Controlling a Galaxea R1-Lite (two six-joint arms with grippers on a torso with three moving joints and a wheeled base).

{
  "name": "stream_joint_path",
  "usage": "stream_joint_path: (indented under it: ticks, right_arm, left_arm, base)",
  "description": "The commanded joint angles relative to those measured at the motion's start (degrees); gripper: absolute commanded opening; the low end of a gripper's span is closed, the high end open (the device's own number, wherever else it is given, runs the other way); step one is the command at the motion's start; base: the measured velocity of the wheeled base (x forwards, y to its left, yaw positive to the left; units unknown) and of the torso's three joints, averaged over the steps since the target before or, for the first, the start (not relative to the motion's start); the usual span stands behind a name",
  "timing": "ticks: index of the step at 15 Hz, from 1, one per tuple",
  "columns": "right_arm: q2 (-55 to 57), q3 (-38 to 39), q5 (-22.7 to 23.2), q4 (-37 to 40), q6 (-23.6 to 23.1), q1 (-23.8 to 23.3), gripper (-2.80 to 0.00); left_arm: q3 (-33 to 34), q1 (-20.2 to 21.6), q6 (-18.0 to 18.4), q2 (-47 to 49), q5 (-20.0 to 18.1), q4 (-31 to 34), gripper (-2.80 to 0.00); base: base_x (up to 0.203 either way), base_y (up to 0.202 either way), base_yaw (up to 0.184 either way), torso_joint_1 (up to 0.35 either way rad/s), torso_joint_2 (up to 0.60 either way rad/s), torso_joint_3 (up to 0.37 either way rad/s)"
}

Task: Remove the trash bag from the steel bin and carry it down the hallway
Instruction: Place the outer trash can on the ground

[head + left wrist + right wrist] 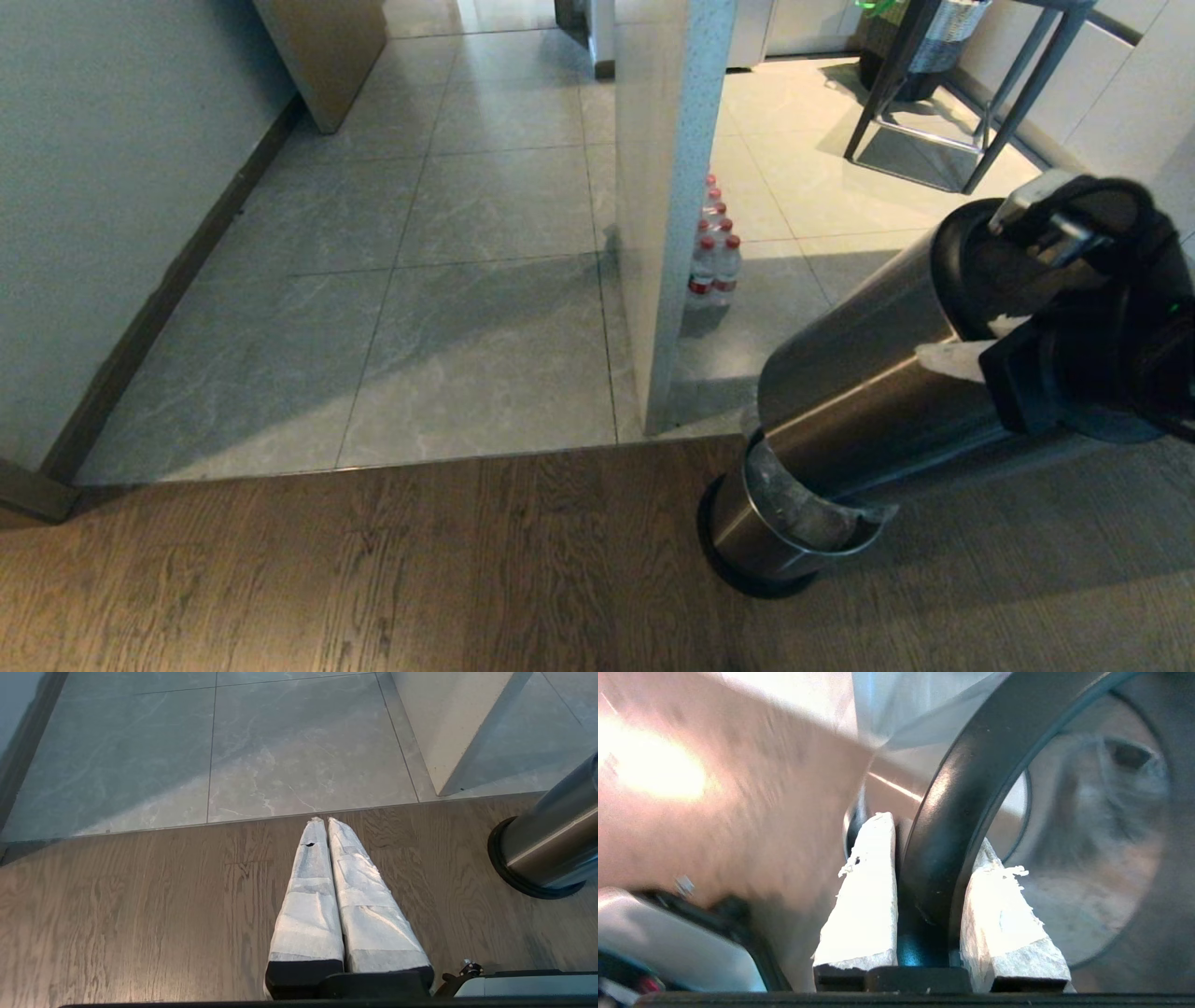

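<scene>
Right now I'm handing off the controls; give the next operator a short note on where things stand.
Right gripper: shut on the black rim of the steel sleeve, which is pulled up and tilted off the bin base on the wood floor.
Left gripper: shut, empty, parked over the wood floor.
Done: sleeve gripped and lifted.
Left: free the trash bag, then carry it down the hallway.

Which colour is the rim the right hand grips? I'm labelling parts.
Black; the rim between the right hand shows best in the right wrist view.

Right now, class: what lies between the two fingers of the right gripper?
The sleeve's black rim of the steel bin is pinched in the right gripper, shown in the right wrist view.
</scene>
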Motion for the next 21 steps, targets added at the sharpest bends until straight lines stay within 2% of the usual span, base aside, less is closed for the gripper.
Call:
stream_joint_path:
  ticks: [1, 7, 10, 12, 14, 16, 18, 21]
  right_arm:
    - [-3.3, -4.7, -0.1, 2.0, 0.4, -0.5, -2.8]
    - [-4.3, -13.0, -1.2, 6.6, 0.9, -14.0, -2.8]
    - [-3.5, -10.2, -1.6, 8.4, 1.3, -25.4, -2.8]
    - [1.2, -6.2, -2.4, 5.3, 2.5, -34.8, -2.8]
    - [9.6, -2.6, -2.9, -0.2, 5.5, -41.1, -2.8]
    - [18.3, -1.0, -3.1, -4.8, 8.2, -44.5, -2.8]
    - [27.9, -1.8, -3.3, -11.2, 10.3, -46.0, -2.8]
    - [41.9, -7.2, -3.2, -20.0, 12.8, -44.8, -2.8]
  left_arm:
    - [0.0, 0.0, 0.0, 0.0, 0.0, 0.0, -2.8]
    - [0.0, 0.0, 0.0, 0.0, 0.0, 0.0, -2.8]
    - [0.0, 0.0, 0.0, 0.0, 0.0, 0.0, -2.8]
    - [0.0, 0.0, 0.0, 0.0, 0.0, 0.0, -2.8]
    - [0.0, 0.0, 0.0, 0.0, 0.0, 0.0, -2.8]
    - [0.0, 0.0, 0.0, 0.0, 0.0, 0.0, -2.8]
    - [0.0, 0.0, 0.0, 0.0, 0.0, 0.0, -2.8]
    - [0.0, 0.0, 0.0, 0.0, 0.0, 0.0, -2.8]
  base:
    - [0.0, 0.0, 0.0, 0.0, 0.0, 0.0]
    - [0.0, 0.0, 0.0, 0.0, 0.0, 0.0]
    - [0.0, 0.0, 0.0, 0.0, 0.0, 0.0]
    - [0.0, 0.0, 0.0, 0.0, 0.0, 0.0]
    - [0.0, 0.0, 0.0, 0.0, 0.0, 0.0]
    - [0.0, 0.0, 0.0, 0.0, 0.0, 0.0]
    - [0.0, 0.0, 0.0, 0.0, 0.0, 0.0]
    - [0.0, 0.0, 0.0, 0.0, 0.0, 0.0]
